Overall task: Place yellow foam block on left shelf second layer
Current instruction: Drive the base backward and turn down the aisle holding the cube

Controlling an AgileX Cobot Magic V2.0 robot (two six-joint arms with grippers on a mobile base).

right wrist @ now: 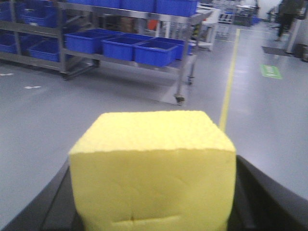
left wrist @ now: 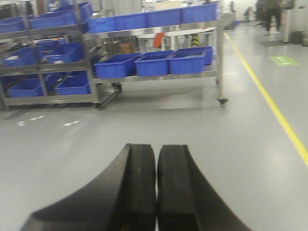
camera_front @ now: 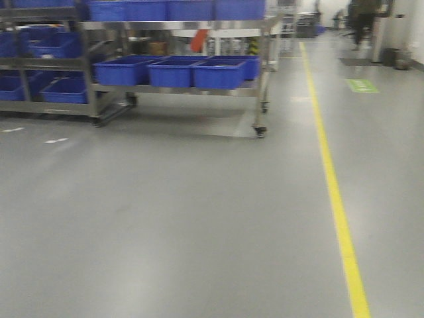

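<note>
yellow foam block (right wrist: 153,168) in right jaws; open floor (camera_front: 199,218) before shelves (camera_front: 173,89).

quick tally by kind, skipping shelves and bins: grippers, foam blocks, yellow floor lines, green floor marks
grippers: 2 (left gripper, right gripper)
yellow foam block: 1
yellow floor line: 1
green floor mark: 1
total: 5

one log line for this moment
stage: not yet shelved | right claw: shut on yellow foam block | left claw: shut, empty | shelving: ahead

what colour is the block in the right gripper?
Plain bright yellow, no pattern. The foam block shows best in the right wrist view.
</note>
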